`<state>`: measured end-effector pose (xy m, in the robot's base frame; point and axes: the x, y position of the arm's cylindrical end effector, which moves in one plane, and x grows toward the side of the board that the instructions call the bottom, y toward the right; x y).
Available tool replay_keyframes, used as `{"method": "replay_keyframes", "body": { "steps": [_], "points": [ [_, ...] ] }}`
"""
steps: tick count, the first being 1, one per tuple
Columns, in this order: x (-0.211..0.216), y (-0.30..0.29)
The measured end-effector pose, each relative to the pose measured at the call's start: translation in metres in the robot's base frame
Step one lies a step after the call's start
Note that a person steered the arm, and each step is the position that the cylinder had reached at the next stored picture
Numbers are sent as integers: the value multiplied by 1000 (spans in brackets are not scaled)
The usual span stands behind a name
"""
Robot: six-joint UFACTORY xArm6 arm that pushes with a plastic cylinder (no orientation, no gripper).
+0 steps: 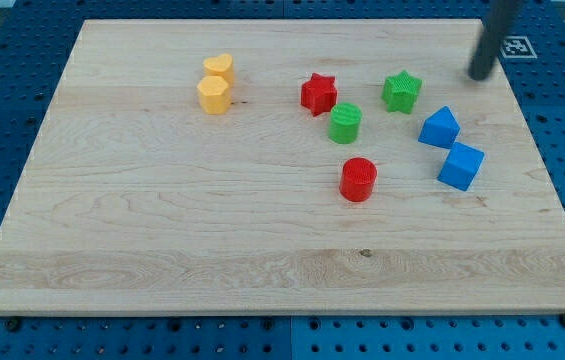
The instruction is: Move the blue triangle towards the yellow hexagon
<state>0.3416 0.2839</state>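
Note:
The blue triangle (439,127) lies on the wooden board at the view's right. The yellow hexagon (214,95) lies at the upper left of the board, touching a yellow heart (219,68) just above it. My tip (479,75) is at the upper right of the board, above and a little right of the blue triangle, apart from it. A blue cube-like block (460,165) lies just below the triangle.
A red star (318,93), a green cylinder (344,123) and a green star (401,91) lie between the triangle and the hexagon. A red cylinder (358,179) lies below them. The board (162,230) rests on a blue pegboard table.

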Motion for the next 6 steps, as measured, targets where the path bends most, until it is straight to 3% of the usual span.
{"method": "replay_keyframes", "body": {
  "steps": [1, 4, 6],
  "points": [
    [56, 6],
    [72, -96],
    [81, -109]
  ]
}}
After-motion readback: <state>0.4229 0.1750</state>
